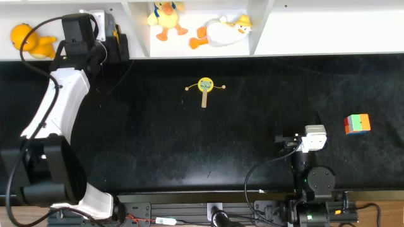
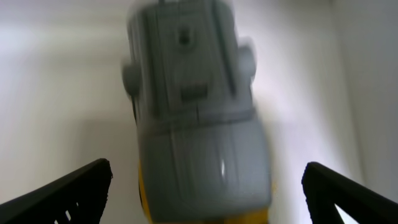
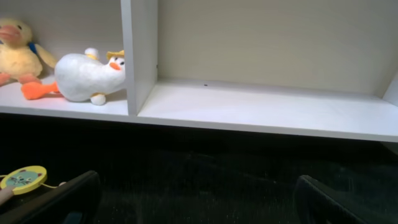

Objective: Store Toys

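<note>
1. Left pincer (image 2: 206,167): fingers spread wide, gripping nothing. A grey toy (image 2: 193,118) with a yellow underside lies between them, inside the shelf (image 1: 315,38) compartment at the upper left of the top view. Contact cannot be confirmed.
2. Right pincer (image 3: 198,179): wide open, empty, well above the desk (image 1: 126,126) at right.
3. Stored: yellow duck (image 1: 28,39), far upper left; duck plush (image 1: 167,16) and white goose plush (image 1: 221,31), upper centre.
4. Remaining on the desk: rattle drum (image 1: 205,86), centre; coloured cube (image 1: 356,123), right.
5. Judged progress: well past half, two toys left.
</note>
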Robot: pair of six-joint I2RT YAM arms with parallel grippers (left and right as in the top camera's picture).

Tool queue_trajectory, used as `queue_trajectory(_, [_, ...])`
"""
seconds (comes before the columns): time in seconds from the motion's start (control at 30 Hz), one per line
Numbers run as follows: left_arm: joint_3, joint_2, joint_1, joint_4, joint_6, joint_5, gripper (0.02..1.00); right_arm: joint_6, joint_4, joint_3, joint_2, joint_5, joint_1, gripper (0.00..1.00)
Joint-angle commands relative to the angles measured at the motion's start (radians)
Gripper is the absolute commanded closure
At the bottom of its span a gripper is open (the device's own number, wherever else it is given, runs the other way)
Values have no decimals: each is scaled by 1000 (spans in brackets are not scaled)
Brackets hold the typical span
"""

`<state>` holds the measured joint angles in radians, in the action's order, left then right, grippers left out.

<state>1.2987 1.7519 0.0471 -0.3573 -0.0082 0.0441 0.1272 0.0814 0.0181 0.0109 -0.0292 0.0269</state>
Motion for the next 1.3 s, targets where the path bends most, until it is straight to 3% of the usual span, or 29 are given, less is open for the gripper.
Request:
queue_trajectory(0.03, [-61, -134, -2, -41, 11, -54, 20, -9, -5, -14, -6, 6, -1, 7])
queue_trajectory(0.3, [-558, -631, -2, -1, 3, -205, 20, -8, -5, -14, -6, 6, -1, 7])
queue_trajectory(0.4, [-800, -876, -6, 173, -58, -199, 20, -8, -5, -14, -6, 7, -1, 7])
queue_trajectory(0.5, [-1009, -1110, -34, 337, -19, -168, 20, -9, -5, -14, -6, 7, -1, 5])
queue_trajectory(0.7, [-1259, -1479, -97, 429, 34, -168, 20, -8, -5, -14, -6, 7, -1, 5])
queue_trajectory(0.8, [-1291, -1635, -113, 268, 31, -163, 20, -8, -5, -14, -6, 6, -2, 5])
queue_trajectory(0.97, [-1291, -1748, -116, 286, 34, -72, 20, -8, -5, -14, -6, 6, -1, 5])
queue_trajectory(1.3, [-1291, -1749, -115, 274, 34, -71, 20, -9, -5, -14, -6, 6, -1, 5])
